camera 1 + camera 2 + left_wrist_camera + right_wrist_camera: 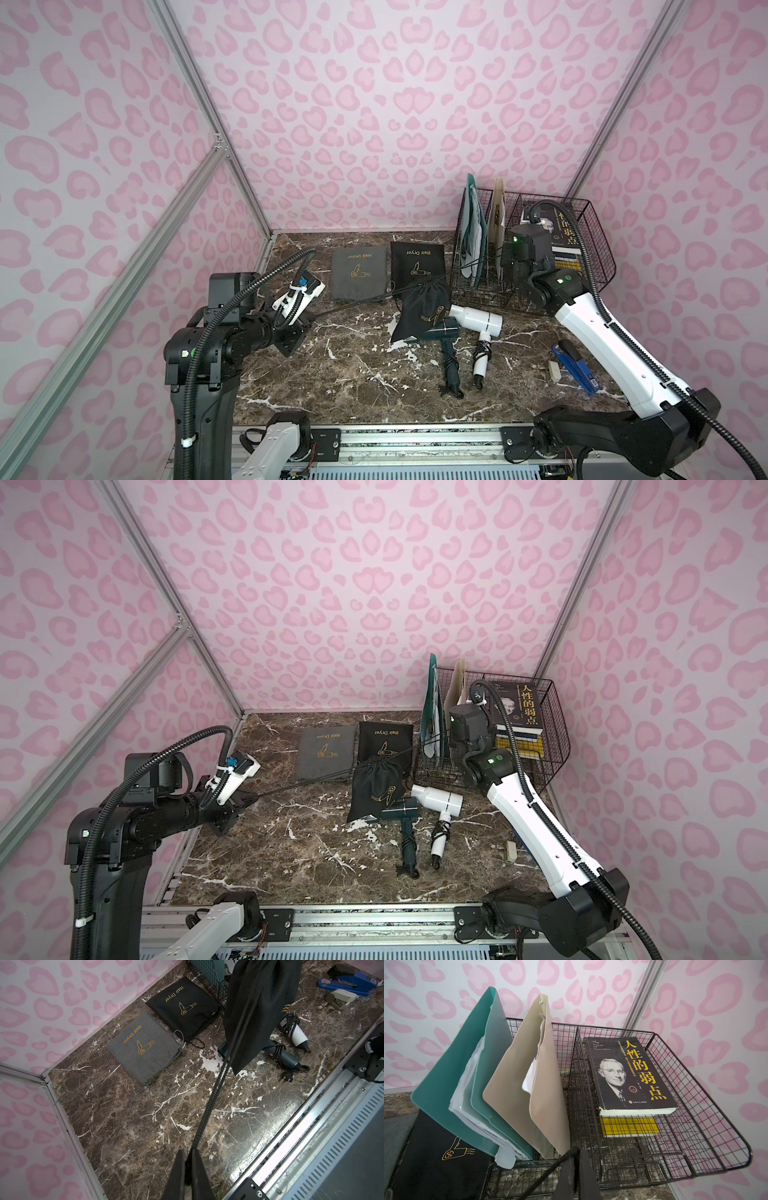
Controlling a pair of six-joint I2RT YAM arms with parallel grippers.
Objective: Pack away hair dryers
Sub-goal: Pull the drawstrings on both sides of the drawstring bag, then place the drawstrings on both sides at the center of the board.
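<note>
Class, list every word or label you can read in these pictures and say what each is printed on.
"Hair Dryer": grey pouch, gold print.
"Hair Dryer": flat black pouch, gold print.
"人性的弱点": book cover, yellow characters.
"The Weakness of Human Nature": same cover, small white script.
Too small or blurred: the cover's fine print, the paper label in the teal folder, a sticker on the blue stapler.

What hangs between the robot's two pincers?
A taut black drawstring runs from the left pincer to the right pincer, each shut on one end. A black pouch hangs from its middle. Both top views show it.
</note>
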